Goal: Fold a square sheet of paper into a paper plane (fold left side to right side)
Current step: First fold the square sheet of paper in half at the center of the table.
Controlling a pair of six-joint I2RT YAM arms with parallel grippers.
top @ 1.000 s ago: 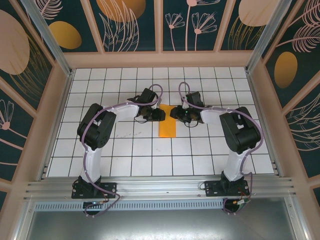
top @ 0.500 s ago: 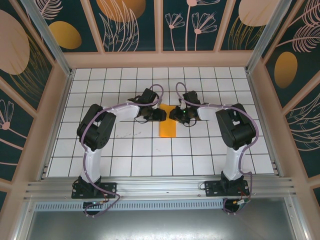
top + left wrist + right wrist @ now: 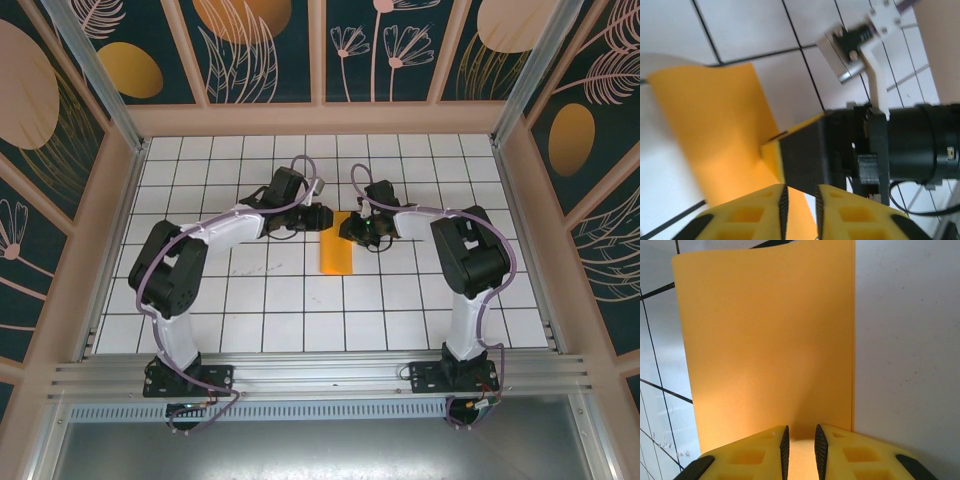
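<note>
Jaws: right gripper clamps the square sheet of paper at 3 o'clock, likely anchoring the fold; left gripper nearly closed, grip unclear.

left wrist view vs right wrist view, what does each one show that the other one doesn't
Left wrist view adds the right hand seen from outside: its black body and white bracket, meeting the paper at one edge. Right wrist view adds the paper as a tall rectangle with two straight long edges. Both share the orange paper, the white-tiled table with dark lines, and a pair of yellow fingers nearly shut at the bottom, the right pair at the paper.
</note>
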